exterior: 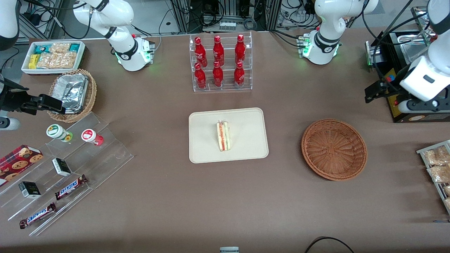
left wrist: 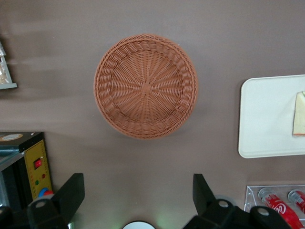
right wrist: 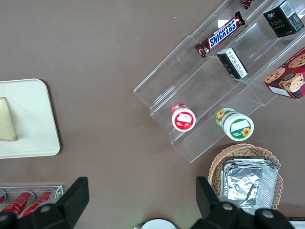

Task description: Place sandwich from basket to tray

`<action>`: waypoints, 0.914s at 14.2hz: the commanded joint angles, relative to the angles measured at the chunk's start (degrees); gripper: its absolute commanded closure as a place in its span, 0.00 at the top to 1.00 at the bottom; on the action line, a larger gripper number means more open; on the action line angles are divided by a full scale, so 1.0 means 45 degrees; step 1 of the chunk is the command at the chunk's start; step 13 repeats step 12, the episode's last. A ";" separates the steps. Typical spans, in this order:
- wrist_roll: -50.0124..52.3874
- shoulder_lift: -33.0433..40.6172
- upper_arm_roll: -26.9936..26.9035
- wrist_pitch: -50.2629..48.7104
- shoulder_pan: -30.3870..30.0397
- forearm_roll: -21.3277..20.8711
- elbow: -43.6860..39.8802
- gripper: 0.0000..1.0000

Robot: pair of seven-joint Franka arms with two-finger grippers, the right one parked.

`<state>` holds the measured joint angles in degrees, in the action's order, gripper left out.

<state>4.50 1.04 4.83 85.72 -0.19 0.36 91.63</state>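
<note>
The sandwich (exterior: 223,136), a pale wedge with red and green filling, lies on the cream-beige tray (exterior: 246,119) at the table's middle. The reddish-brown wicker basket (exterior: 334,149) stands beside the tray, toward the working arm's end, with nothing in it. My left gripper (exterior: 374,92) hangs above the table, farther from the front camera than the basket and apart from it. It is open and holds nothing. The left wrist view looks down on the basket (left wrist: 145,86), the tray's end (left wrist: 267,119) and the sandwich's edge (left wrist: 299,114), with the gripper (left wrist: 137,183) spread wide.
A clear rack of red bottles (exterior: 220,63) stands farther from the front camera than the tray. A black box with a yellow panel (exterior: 404,70) sits by my gripper. A wire rack of bagged snacks (exterior: 437,168) is at the working arm's end. Acrylic steps (exterior: 70,165) with snacks are toward the parked arm's end.
</note>
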 commanded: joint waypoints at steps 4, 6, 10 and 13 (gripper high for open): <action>-0.0257 -0.0502 -0.0449 -0.0007 0.0277 0.0252 -0.0965 1.00; -0.0276 -0.0581 -0.0449 0.0207 0.0277 0.0194 -0.1065 1.00; -0.0257 -0.0699 -0.0449 0.0579 0.0238 0.0057 -0.1124 1.00; -0.0296 -0.0679 -0.0701 0.0599 0.0218 0.0135 -0.1124 1.00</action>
